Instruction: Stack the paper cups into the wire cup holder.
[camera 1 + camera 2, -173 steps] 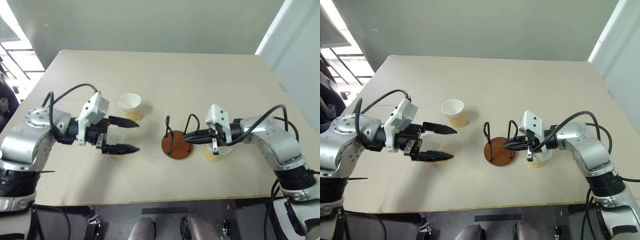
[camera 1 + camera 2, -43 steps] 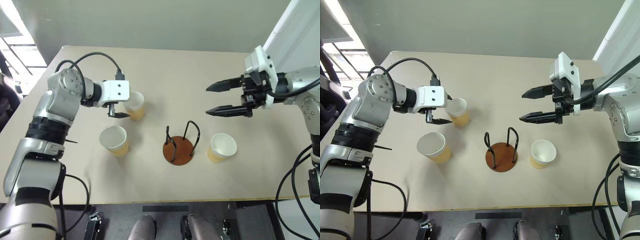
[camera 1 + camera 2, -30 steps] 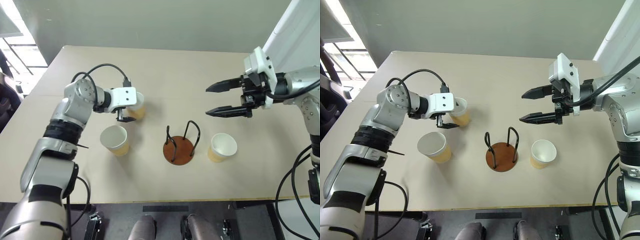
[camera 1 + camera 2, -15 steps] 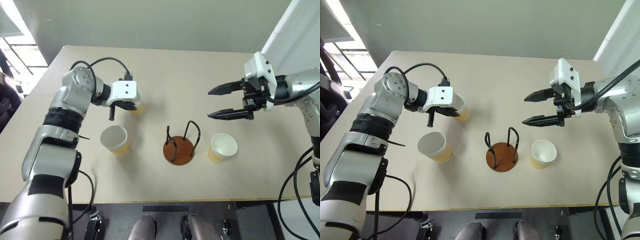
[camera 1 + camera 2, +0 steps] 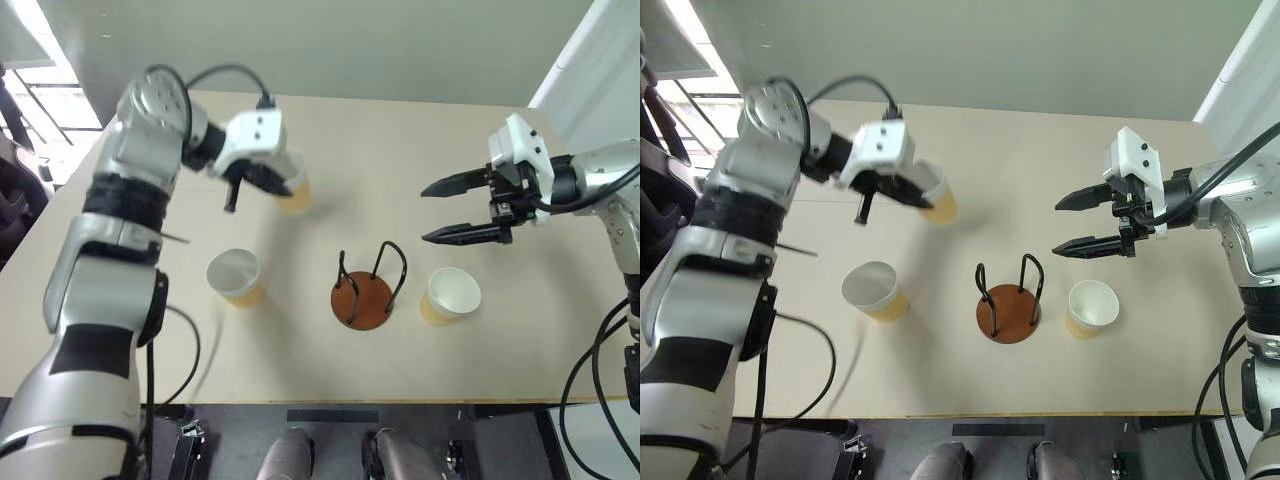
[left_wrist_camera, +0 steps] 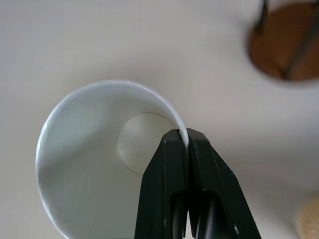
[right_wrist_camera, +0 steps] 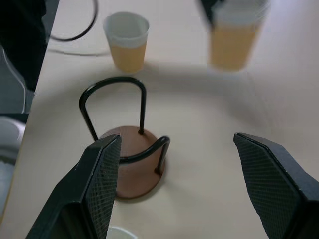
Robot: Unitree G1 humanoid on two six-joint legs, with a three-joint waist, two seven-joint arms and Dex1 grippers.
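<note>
The left gripper (image 6: 185,144) has its two black fingers pinched together on the rim of a cup (image 5: 938,203), one finger inside the white wall and one outside, as the left wrist view shows. The held cup (image 6: 94,164) hangs clear above the table (image 5: 400,150), with the pinched rim at the fingertips and the cup's round bottom just past them. Beyond those fingertips, well apart, lies the brown disc of the holder (image 6: 286,50).

The right gripper (image 5: 448,209) hovers with its fingers spread wide and nothing between them or touching them. In the right wrist view the holder (image 7: 130,159) stands on the table just ahead of one finger (image 7: 94,194), its two wire loops upright and no cup inside it. Farther beyond the fingertips, a second cup (image 7: 127,40) stands upright on the table, and the held cup (image 7: 234,35) appears raised beside it.

A third cup (image 5: 450,296) stands upright on the table below the right gripper's fingers, just beside the holder (image 5: 365,298). The second cup (image 5: 235,278) stands on the holder's other side, below the left gripper.
</note>
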